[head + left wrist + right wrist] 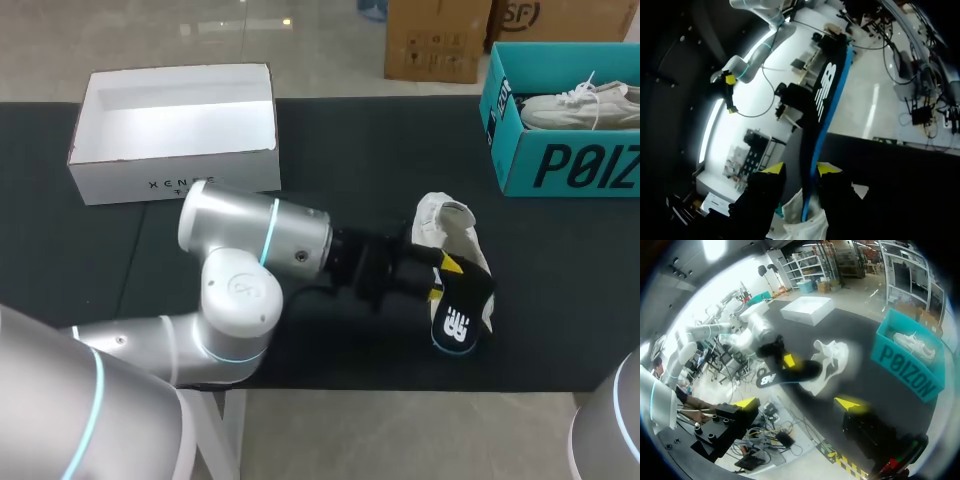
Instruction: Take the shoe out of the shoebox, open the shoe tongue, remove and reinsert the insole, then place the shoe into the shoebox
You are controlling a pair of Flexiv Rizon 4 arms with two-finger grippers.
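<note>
Shoe (447, 228) status: it lay on the black mat (380, 150), near the front edge and well apart from both boxes. You could count the first step, taking it out of the box, as done.

The left gripper (442, 279) was part open around the insole (460, 318), with one yellow tip to each side, as the left wrist view confirmed. The insole stood on edge, and its logo end projected clear of the shoe toward the front edge. Its other end ran down to the shoe's opening. You could not tell whether that end had fully left the shoe, so you should have rated insole removal as in hand or only just finished. The tongue's position could not be made out.

The right gripper (797, 403) was released and held nothing. It hung well apart from the shoe.

Steps left, on this evidence:
- Reinsert the insole.
- Place the shoe in its box.

The white box (170, 175) stood open and empty at far left. The teal box (570, 165) at far right held a second shoe (575, 105). You could judge the white box the likelier destination, though nothing confirmed it.
</note>
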